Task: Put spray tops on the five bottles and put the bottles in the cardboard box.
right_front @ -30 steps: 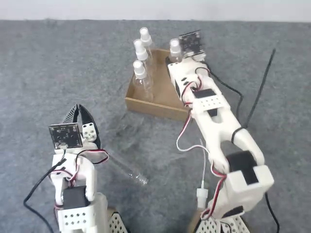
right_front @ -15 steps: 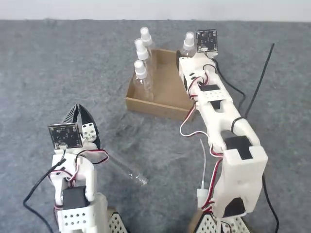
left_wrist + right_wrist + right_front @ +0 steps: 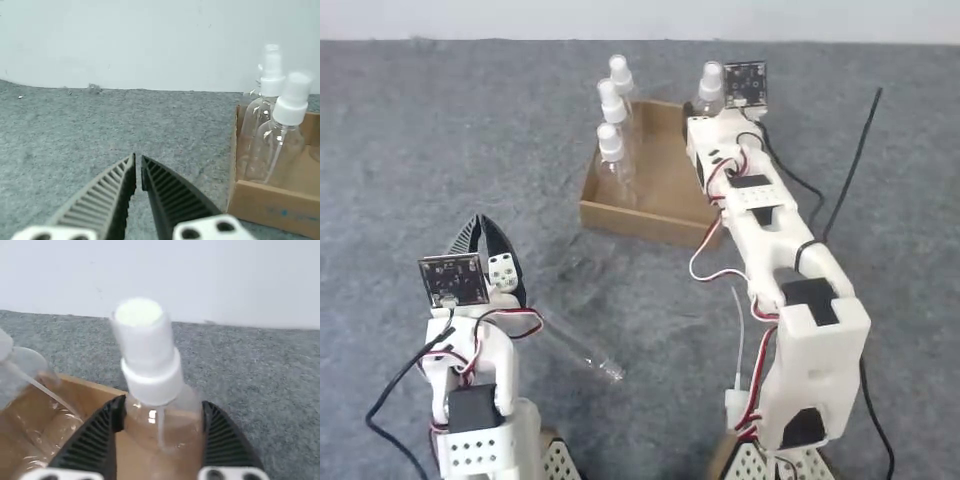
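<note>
three capped bottles [image 3: 609,152] in box [image 3: 640,222]; my right gripper [image 3: 161,412] clamps fourth bottle [image 3: 710,84] at far corner; left gripper [image 3: 138,167] closed, empty; fifth bottle [image 3: 582,350] uncapped.

My left arm [image 3: 470,400] and right arm [image 3: 790,290] are white printed shells with black servo blocks and looping red, white and black wires [image 3: 698,262]. My fingers [image 3: 170,195] are black, ribbed. A thin black cable [image 3: 850,170] trails toward one o'clock.

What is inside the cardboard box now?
In the cardboard box, three capped bottles stand along the left wall. The right jaws grip a fourth bottle at the far right corner; the right arm hides the floor there.
</note>
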You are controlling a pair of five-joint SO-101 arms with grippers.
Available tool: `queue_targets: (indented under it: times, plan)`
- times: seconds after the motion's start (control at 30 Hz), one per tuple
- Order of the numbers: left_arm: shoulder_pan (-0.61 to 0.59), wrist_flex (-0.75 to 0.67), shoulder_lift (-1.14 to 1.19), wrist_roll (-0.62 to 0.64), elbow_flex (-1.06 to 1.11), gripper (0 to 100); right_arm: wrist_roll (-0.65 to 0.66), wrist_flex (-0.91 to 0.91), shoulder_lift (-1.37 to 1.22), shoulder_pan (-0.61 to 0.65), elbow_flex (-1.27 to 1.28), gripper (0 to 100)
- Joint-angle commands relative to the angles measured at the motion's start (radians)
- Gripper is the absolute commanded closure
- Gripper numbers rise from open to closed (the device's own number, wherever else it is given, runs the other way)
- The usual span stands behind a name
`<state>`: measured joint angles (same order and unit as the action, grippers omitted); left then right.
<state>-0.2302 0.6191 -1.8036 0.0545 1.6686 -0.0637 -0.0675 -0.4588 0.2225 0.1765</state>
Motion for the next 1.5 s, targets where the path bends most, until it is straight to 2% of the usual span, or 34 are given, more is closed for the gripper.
queue_targets:
  times: [0.0, 0.27, 0.6, 1.1, 1.3, 1.47]
  plan:
    - [-0.003, -0.037, -0.005, 0.005, 0.001, 98, -0.008, 0.042, 0.018, -0.016, -0.058, 77.9]
    - [0.0, -0.037, -0.005, 0.005, 0.001, 98, -0.008, 0.054, 0.019, 0.01, -0.061, 71.8]
    - [0.0, -0.037, -0.005, 0.005, 0.001, 98, -0.009, 0.133, 0.165, 0.012, -0.014, 71.4]
    - [0.002, -0.037, -0.005, -0.029, 0.002, 98, -0.002, 0.148, 0.341, 0.051, 0.123, 71.5]
    - [0.002, -0.037, -0.005, -0.031, 0.002, 98, -0.006, 0.275, 0.443, 0.084, 0.13, 71.5]
    - [0.002, -0.037, -0.005, -0.031, 0.002, 98, -0.006, 0.291, 0.467, 0.084, 0.135, 71.6]
